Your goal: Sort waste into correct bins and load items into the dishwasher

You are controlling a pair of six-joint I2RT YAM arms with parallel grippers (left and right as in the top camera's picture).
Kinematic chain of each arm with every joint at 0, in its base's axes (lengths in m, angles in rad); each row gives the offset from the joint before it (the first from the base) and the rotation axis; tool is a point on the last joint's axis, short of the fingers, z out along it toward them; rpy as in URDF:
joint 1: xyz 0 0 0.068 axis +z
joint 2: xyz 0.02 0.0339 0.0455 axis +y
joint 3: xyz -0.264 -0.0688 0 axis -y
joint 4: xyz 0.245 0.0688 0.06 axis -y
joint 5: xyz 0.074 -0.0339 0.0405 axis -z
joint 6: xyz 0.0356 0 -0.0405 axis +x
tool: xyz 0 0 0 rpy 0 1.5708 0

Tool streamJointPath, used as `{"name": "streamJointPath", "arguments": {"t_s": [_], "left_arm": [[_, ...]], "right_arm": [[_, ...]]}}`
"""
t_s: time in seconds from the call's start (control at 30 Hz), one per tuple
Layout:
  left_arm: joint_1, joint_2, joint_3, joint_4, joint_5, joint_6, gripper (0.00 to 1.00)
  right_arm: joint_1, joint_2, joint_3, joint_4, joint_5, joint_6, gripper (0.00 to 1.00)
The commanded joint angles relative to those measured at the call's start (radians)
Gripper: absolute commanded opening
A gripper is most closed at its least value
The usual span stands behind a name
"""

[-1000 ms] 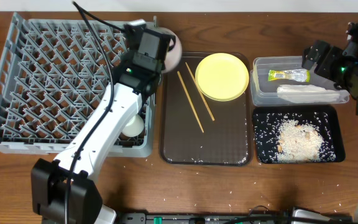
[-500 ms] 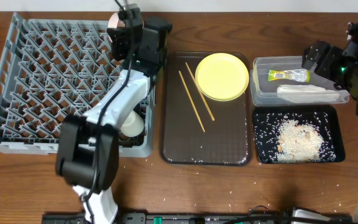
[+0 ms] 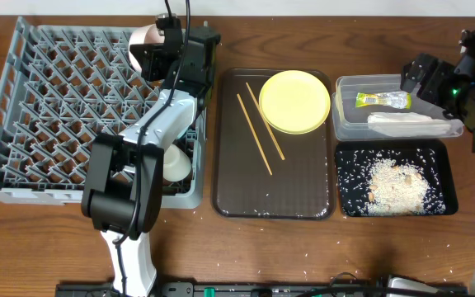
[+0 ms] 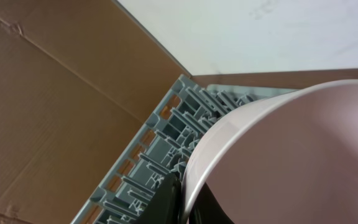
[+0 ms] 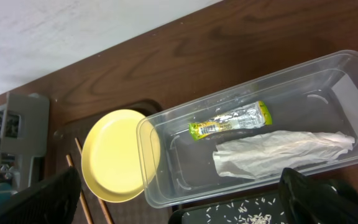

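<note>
My left gripper (image 3: 157, 49) (image 4: 185, 200) is shut on the rim of the white bowl (image 3: 145, 37) (image 4: 291, 155), holding it tilted above the far right part of the grey dishwasher rack (image 3: 56, 115) (image 4: 148, 155). A pale cup (image 3: 176, 167) sits in the rack's near right corner, partly under the arm. The yellow plate (image 3: 295, 101) (image 5: 114, 155) and two chopsticks (image 3: 258, 132) lie on the brown tray (image 3: 303, 186). My right gripper (image 3: 415, 78) (image 5: 179, 211) hangs open over the clear tub (image 3: 343, 124) (image 5: 160, 186), which holds the wrapper (image 3: 382, 100) (image 5: 229, 121) and napkin (image 3: 411, 122) (image 5: 284, 152).
The black tray (image 3: 341, 186) near the right front holds rice and food scraps (image 3: 394, 186). Stray rice grains lie on the wooden table along the front. A brown cardboard surface stands beyond the rack's far side in the left wrist view.
My left arm has swung the white bowl leftward, from over the brown tray's far left corner to above the rack's far right edge. The right arm has not moved.
</note>
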Motion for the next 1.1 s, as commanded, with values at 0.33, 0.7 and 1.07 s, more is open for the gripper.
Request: {"name": "streamJointPath", "arguments": {"t_s": [0.33,0.7,1.07], "left_arm": [[-0.05,0.076,-0.001,0.043,-0.026,0.09,0.07],[-0.102,0.076,-0.001,-0.111,-0.034,0.089,0.41],[-0.138,0.032,-0.001,-0.167,0.084,0.089,0.59]], "right_arm": [[-0.003,0.001,0.012,-0.001,-0.005,0.012,0.99],[-0.003,0.001,0.012,-0.001,-0.005,0.012,0.99],[-0.003,0.001,0.012,-0.001,-0.005,0.012,0.99]]}}
